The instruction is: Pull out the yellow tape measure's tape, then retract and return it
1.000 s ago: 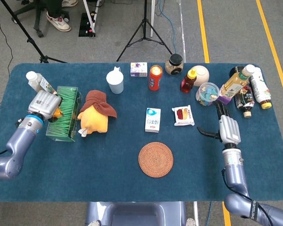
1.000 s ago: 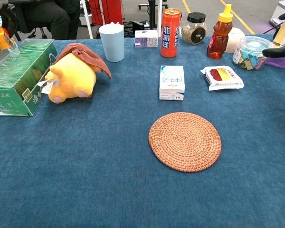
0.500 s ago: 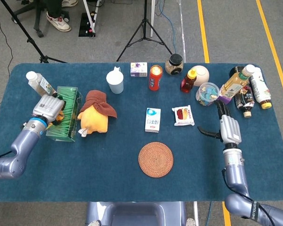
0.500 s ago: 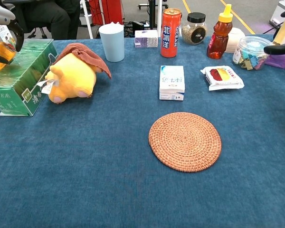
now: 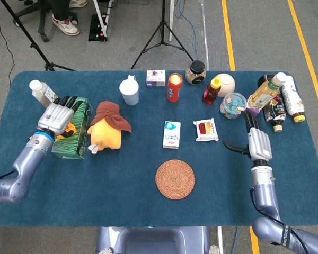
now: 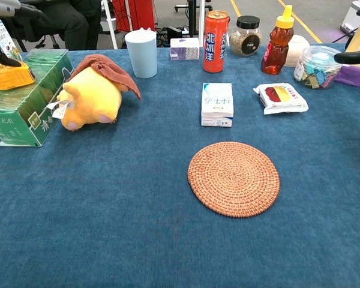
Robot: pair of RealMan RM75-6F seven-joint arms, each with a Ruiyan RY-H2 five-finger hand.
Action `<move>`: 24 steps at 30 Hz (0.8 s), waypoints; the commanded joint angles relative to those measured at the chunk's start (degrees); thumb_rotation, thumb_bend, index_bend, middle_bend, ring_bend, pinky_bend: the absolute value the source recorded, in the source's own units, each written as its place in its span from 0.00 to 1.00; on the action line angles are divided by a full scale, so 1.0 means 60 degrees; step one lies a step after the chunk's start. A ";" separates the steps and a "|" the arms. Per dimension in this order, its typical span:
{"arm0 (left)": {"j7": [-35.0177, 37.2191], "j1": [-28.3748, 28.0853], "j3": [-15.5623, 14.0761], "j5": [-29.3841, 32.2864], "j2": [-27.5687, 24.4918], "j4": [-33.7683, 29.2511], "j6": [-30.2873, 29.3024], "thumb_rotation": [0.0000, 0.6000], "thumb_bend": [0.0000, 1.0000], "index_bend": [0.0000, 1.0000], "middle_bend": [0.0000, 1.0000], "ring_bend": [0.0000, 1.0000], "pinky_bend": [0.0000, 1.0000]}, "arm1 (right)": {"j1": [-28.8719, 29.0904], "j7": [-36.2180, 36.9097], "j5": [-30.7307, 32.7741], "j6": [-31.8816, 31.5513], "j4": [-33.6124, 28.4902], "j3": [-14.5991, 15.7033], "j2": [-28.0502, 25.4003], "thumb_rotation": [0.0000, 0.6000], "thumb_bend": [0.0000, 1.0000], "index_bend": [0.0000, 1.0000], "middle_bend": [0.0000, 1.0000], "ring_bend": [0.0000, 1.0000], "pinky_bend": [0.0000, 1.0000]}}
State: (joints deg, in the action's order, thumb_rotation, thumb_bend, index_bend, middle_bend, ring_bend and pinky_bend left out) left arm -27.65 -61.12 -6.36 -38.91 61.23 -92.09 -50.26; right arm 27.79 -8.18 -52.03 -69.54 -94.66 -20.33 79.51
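The left hand (image 5: pixel 57 115) has opened its fingers, leaving the tape measure (image 6: pixel 9 77) under it on the tea box (image 6: pixel 24 108); the return looks done. The right hand (image 5: pixel 256 142) is open and empty.

Grey floor (image 5: pixel 265 37) with yellow lines (image 5: pixel 228 34), a black tripod (image 5: pixel 162 33), perhaps a chair base (image 5: pixel 34 16).

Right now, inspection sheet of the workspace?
Surface: blue cloth table, flat.
Job's things: yellow tape measure lying on top of the green tea box; no tape seen pulled out.
Clutter: plush toy, woven coaster, white cup, red can, two small packets, jars, honey bottle, bottles at right end.
Robot hands: left robot hand open, fingers spread above the tape measure; right robot hand open, holding nothing.
Cables: on the floor behind the table.
Surroundings: tripod, a person's feet, yellow floor lines.
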 commanded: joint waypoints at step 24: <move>0.3453 0.5590 0.0485 -0.4374 0.0407 -0.0446 -0.6951 1.00 0.25 0.38 0.22 0.16 0.36 | -0.0334 -0.1334 -0.2308 -0.0964 0.1275 0.1353 -0.0279 0.66 0.22 0.21 0.18 0.13 0.24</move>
State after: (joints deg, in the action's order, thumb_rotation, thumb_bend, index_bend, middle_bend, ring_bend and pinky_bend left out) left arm -9.03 -31.16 -2.33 -62.83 62.47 -96.39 -89.01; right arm 26.55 -15.32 -65.05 -74.51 -87.15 -13.10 78.51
